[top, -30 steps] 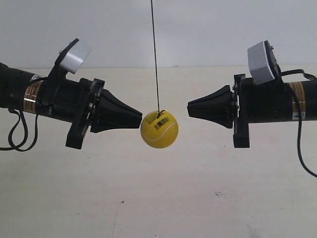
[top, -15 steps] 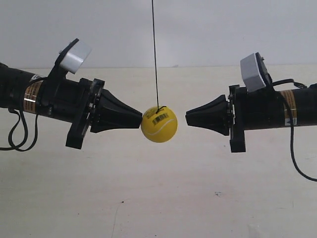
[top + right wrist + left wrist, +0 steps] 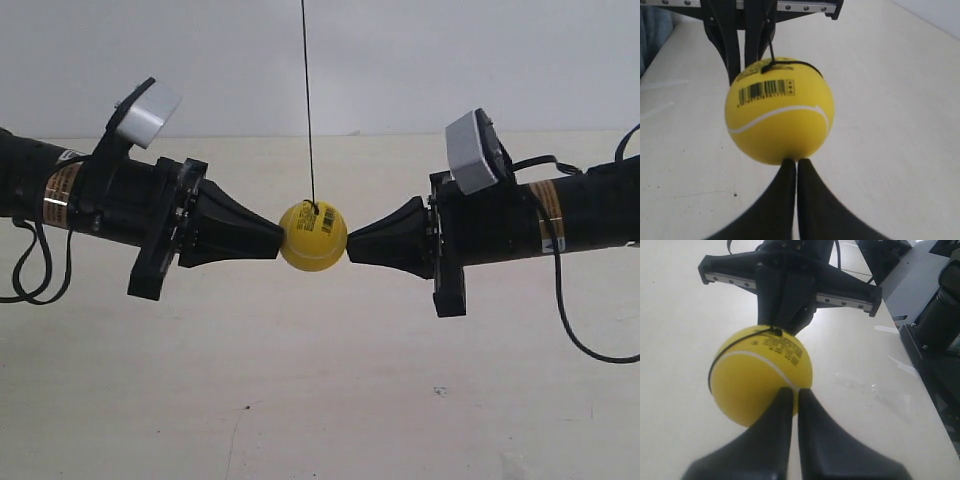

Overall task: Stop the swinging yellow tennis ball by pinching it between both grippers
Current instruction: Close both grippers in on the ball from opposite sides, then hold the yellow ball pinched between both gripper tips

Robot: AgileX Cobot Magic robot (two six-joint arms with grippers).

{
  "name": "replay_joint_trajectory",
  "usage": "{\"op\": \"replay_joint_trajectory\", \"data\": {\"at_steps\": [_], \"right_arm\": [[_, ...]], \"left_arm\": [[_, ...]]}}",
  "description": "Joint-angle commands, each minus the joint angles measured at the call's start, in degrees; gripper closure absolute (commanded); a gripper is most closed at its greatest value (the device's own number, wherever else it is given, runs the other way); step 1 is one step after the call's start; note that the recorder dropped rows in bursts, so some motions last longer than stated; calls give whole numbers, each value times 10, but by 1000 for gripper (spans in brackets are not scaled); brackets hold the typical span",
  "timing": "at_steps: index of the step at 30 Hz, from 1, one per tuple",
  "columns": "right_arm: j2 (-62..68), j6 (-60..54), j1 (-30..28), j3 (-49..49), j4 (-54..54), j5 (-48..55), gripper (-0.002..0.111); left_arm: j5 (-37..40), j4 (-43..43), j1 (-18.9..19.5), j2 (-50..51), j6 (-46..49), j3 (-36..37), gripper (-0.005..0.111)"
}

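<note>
Left gripper (image 3: 795, 391): fingers closed together, gripping nothing, tip pressed on the yellow tennis ball (image 3: 757, 377). Right gripper (image 3: 795, 162): same, on the ball's opposite side. The ball hangs from a string (image 3: 307, 100). Judged light, smooth and yielding; press through its centre or it may roll out.

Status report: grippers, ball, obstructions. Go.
Left gripper shut, tip against yellow tennis ball. Right gripper shut, tip against opposite side. Ball pinched, hanging on string. Nothing in the way.

Smooth matt yellow tennis ball (image 3: 777, 112), matt black plastic left tool (image 3: 791, 395), faintly glossy cream tabletop (image 3: 865, 390)
</note>
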Motion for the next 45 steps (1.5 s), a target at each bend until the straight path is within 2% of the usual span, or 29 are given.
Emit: {"op": "replay_joint_trajectory", "data": {"at_steps": [1, 45], "right_arm": [[-1, 2, 16, -10, 6, -24, 108], [-1, 2, 16, -10, 12, -17, 108]], "left_arm": [[-3, -4, -4, 0, -1, -2, 102], [-3, -13, -4, 0, 3, -2, 102]]}}
